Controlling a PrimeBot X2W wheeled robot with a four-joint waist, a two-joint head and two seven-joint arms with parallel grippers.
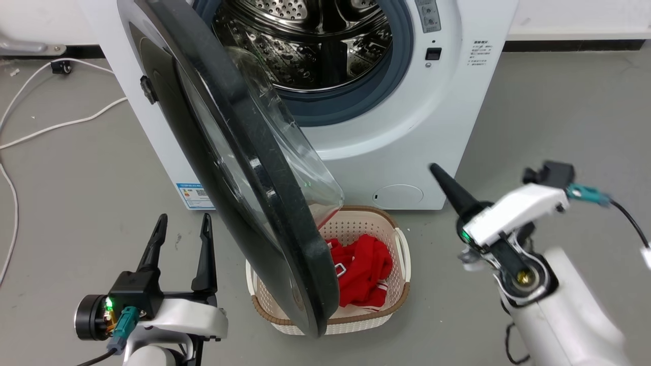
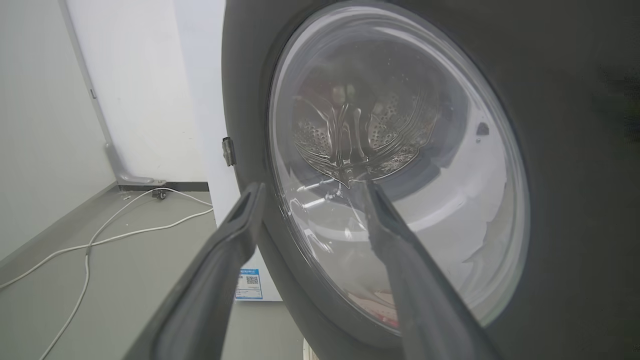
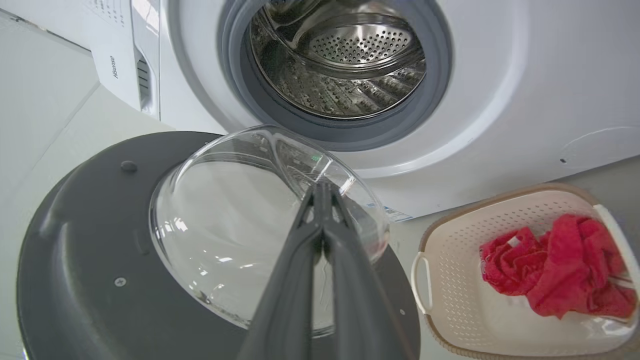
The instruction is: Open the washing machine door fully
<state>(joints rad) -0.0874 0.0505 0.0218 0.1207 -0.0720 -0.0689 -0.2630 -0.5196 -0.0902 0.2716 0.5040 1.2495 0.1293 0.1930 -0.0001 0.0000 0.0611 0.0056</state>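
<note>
The white washing machine (image 1: 447, 101) stands ahead with its steel drum exposed. Its round black door (image 1: 244, 168) hangs open on the left hinge, swung out about edge-on toward me, with the clear glass bowl (image 1: 285, 137) bulging to the right. My left gripper (image 1: 184, 219) is open, low on the left of the door's outer face, touching nothing. In the left wrist view its fingers (image 2: 235, 235) stand in front of the door. My right gripper (image 1: 435, 169) is shut and empty, right of the door. The right wrist view shows its closed tips (image 3: 322, 187) before the bowl (image 3: 240, 210).
A cream perforated basket (image 1: 396, 239) with red cloth (image 1: 363, 269) sits on the floor under the door's lower edge, in front of the machine. White cables (image 1: 56, 127) trail over the grey floor at left. Bare floor lies to the right of the machine.
</note>
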